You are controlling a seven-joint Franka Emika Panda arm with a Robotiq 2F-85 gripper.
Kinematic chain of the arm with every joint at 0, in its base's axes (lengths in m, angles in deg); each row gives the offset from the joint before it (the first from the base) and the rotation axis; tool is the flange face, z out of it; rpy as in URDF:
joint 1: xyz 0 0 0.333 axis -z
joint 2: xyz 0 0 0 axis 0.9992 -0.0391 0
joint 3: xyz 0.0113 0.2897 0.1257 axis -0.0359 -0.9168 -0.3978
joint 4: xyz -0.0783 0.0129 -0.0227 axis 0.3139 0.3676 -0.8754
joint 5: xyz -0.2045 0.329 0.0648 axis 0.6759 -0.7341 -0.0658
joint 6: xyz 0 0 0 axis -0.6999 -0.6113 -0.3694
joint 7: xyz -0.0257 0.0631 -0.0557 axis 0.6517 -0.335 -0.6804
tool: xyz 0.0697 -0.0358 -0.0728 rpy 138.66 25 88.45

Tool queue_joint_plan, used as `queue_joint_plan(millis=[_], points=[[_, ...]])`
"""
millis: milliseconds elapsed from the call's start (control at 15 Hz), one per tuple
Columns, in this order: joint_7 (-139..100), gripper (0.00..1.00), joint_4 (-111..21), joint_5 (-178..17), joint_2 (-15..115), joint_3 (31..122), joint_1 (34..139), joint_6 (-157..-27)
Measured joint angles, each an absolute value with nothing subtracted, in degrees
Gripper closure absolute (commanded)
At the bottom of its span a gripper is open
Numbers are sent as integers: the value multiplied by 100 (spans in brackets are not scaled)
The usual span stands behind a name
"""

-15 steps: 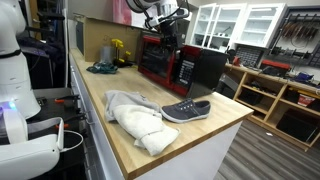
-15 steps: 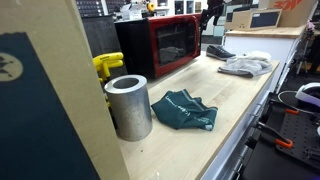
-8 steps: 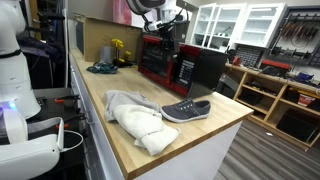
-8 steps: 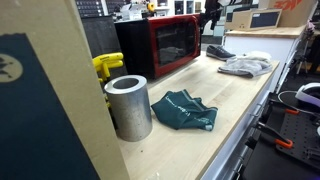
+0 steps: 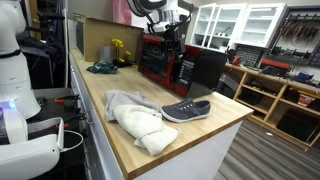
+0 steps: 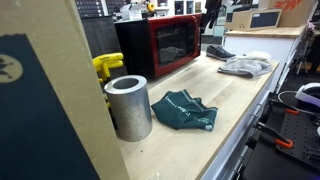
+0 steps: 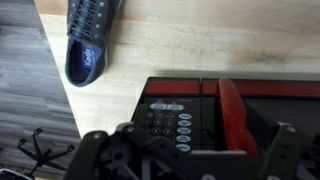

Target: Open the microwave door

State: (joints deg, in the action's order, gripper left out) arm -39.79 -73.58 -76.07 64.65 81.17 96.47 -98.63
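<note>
- Wrist view puts you right above the front of the microwave (image 5: 208,66). The control panel (image 7: 170,122) lies below your gripper (image 7: 190,165), whose fingers stand wide apart with a red bar between them.
- Just beside that panel the red bar runs at a slant. I take it for the handle of the microwave door (image 7: 235,112), standing out a little from the front, but I can't be sure of that.
- In an exterior view the microwave door (image 6: 170,42) looks close to flush with the red front, so any opening is small at most.
- The microwave stands at the back of the wooden counter (image 5: 110,80), only a short gap from the shoe (image 5: 186,110) near the counter's front edge. In an exterior view your gripper (image 5: 172,30) hangs just above the microwave's upper front, on the control-panel side.
- Done, as I judge it: the approach, since the gripper is at the door's free side.
- Left: the whole swing. You'd need a finger behind that red bar, then a pull round on the hinge until the cavity shows.
- Neither finger visibly touches the door, so count the opening as not yet begun.
</note>
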Motion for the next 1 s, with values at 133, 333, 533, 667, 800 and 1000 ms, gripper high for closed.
queue_joint_plan(millis=[133,333,533,667,800,1000], points=[[-4193,0,-7358,-7591,6382,8153,9710,-10099],[-4329,0,-7358,-7721,6296,8098,9696,-10304],[-4703,0,-7361,-8178,6295,7928,9666,-10301],[-4915,0,-7356,-8443,6297,7821,9617,-10301],[-4976,26,-7344,-8479,6288,7741,9569,-10319],[-4987,51,-7323,-8319,6214,7732,9520,-10448]])
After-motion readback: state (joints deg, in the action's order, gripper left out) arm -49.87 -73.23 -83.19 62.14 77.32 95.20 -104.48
